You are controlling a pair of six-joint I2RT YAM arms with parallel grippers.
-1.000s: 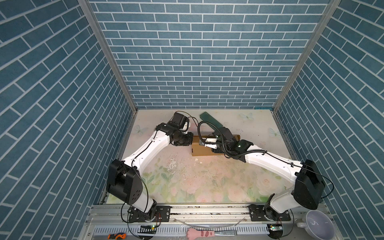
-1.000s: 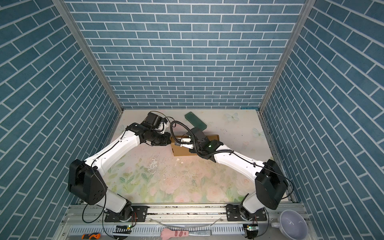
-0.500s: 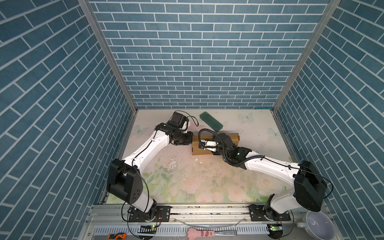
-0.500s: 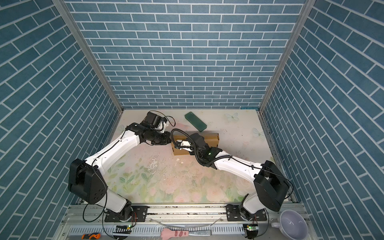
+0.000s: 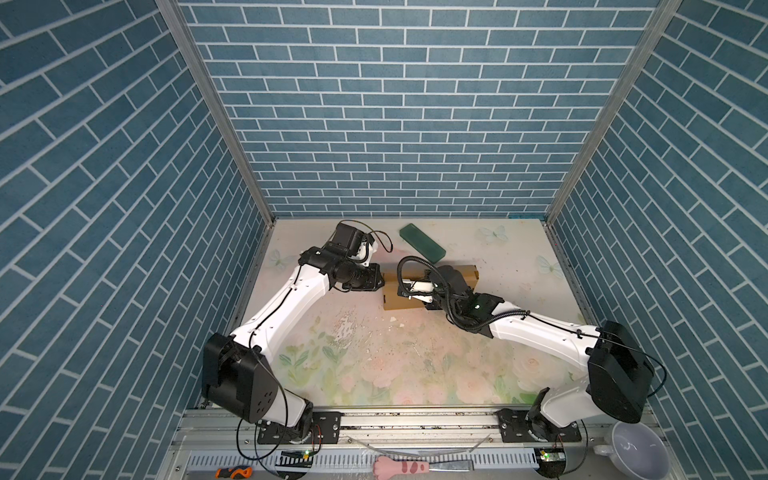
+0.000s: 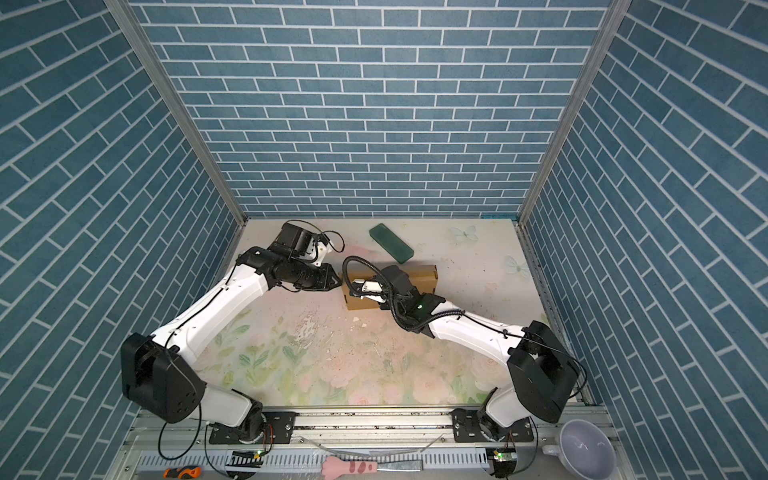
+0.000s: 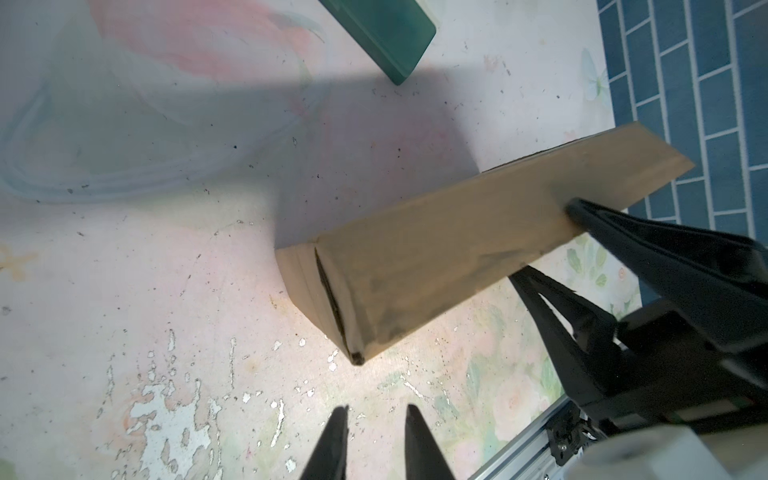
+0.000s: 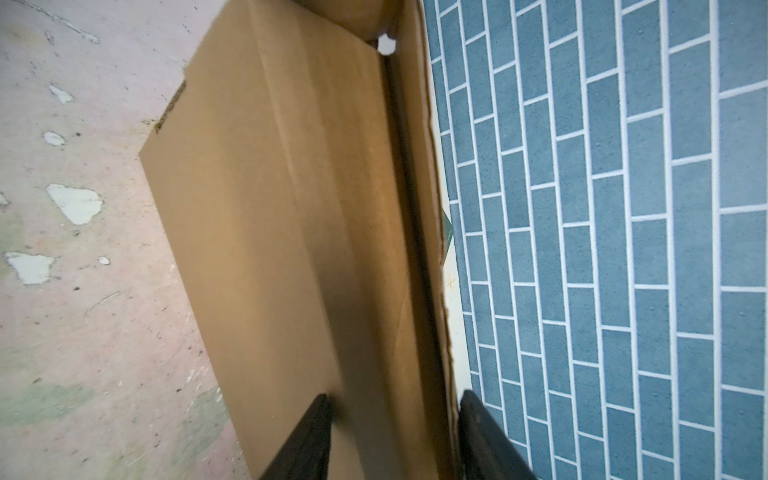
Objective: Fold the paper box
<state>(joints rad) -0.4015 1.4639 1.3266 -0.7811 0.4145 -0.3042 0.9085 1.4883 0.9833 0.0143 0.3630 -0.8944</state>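
In both top views, the paper box (image 5: 399, 301), folded into a shallow brown mailer, lies toward the back of the flowered counter (image 5: 374, 365), near its middle and just in front of a dark green block (image 5: 422, 248), the two apart. The left gripper (image 5: 376, 282) points at the box's left end from just beside it, while the right gripper (image 5: 405, 289) reaches across the box from the right, its arm covering much of the lid. From the left wrist, the left gripper (image 7: 376, 415) shows its fingertips a narrow gap apart with nothing between them, above bare counter and short of the box's near corner (image 7: 357, 353). Beyond, one finger (image 7: 602, 224) of the right gripper touches the box's broad face, the other finger lower, by its side. From the right wrist, the right gripper (image 8: 395, 415) stands about half open, its fingers (image 8: 311, 432) straddling the cardboard (image 8: 282, 208) along one long edge. Whether they actually pinch the box cannot be told here.
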